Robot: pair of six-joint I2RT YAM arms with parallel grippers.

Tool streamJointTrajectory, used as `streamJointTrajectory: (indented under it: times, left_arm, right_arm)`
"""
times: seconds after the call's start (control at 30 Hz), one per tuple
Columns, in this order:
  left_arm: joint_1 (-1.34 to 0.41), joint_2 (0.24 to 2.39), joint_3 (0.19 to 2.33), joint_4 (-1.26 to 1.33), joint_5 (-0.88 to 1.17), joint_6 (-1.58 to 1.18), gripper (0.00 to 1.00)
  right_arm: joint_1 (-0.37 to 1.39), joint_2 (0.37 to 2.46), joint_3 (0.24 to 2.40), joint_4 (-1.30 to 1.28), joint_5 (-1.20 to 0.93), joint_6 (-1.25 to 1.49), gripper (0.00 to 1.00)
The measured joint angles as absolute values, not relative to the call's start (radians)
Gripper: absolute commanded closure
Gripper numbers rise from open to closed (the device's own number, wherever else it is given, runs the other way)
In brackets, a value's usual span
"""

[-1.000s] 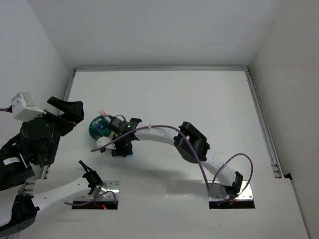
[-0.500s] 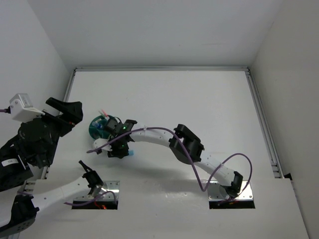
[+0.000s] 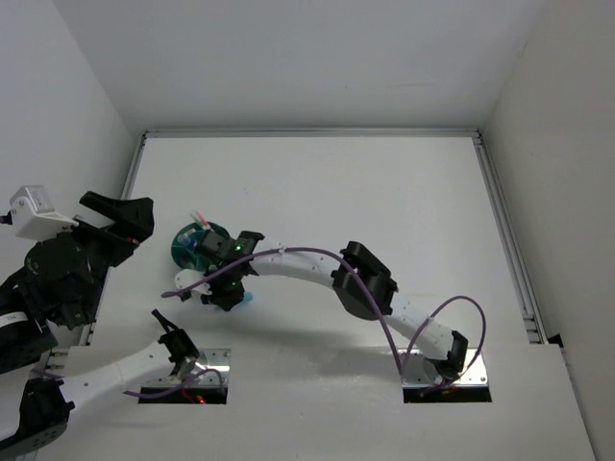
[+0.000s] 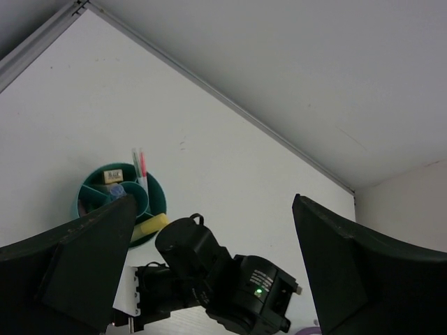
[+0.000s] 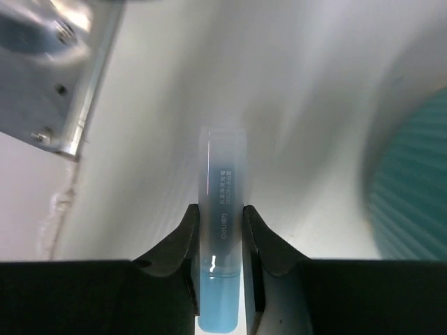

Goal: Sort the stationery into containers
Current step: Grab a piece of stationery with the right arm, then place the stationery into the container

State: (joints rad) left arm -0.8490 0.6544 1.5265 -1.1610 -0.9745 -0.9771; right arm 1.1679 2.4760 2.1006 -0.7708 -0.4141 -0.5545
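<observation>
Bright even light, soft shadows; right wrist view blurred near edges

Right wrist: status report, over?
Right pincer shut on pale blue tube. Left pincer open, empty. Teal cup close beside tube, nothing between them.

The right arm [image 3: 298, 257] is white tubing between black joint housings, with a black elbow block [image 3: 365, 283] and a purple cable [image 3: 459, 300]; a green light [image 4: 259, 291] glows on the black wrist behind its jaws. The right gripper [image 5: 220, 209] has glossy black curved fingers [image 5: 171, 255]. The left arm [image 3: 120, 368] matches; the left gripper [image 4: 214, 198] has broad matte dark wedge fingers [image 4: 77, 269], a white camera box [image 3: 36, 209] behind them.
</observation>
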Motion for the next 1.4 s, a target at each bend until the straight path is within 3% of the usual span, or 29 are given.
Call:
streamJointTrajectory:
  times: [0.17, 0.33, 0.5, 0.67, 0.83, 1.4]
  left_arm:
    - [-0.849, 0.681, 1.546, -1.156, -0.971, -0.977, 0.0]
    - [-0.849, 0.708, 1.549, -1.141, -0.963, -0.981, 0.0]
    - [-0.849, 0.702, 1.549, -1.135, -0.961, -1.008, 0.0]
    - [-0.849, 0.7, 1.549, -1.135, -0.96, -1.034, 0.0]
    - [-0.849, 0.7, 1.549, -1.135, -0.959, -1.063, 0.0]
    - [-0.849, 0.692, 1.533, -1.136, -0.972, -1.111, 0.0]
  right_arm:
    - [1.168, 2.294, 2.015, -0.641, -0.447, -0.54, 1.0]
    - [1.154, 2.019, 1.817, -0.323, -0.505, -0.54, 1.0]
    - [1.116, 1.902, 1.634, -0.008, -0.614, -0.536, 1.0]
    - [1.035, 1.948, 1.46, 0.368, -0.791, -0.368, 1.0]
    - [0.967, 2.083, 1.439, 0.666, -0.853, -0.176, 1.0]
    - [0.952, 2.267, 1.57, 0.997, -0.828, 0.055, 1.0]
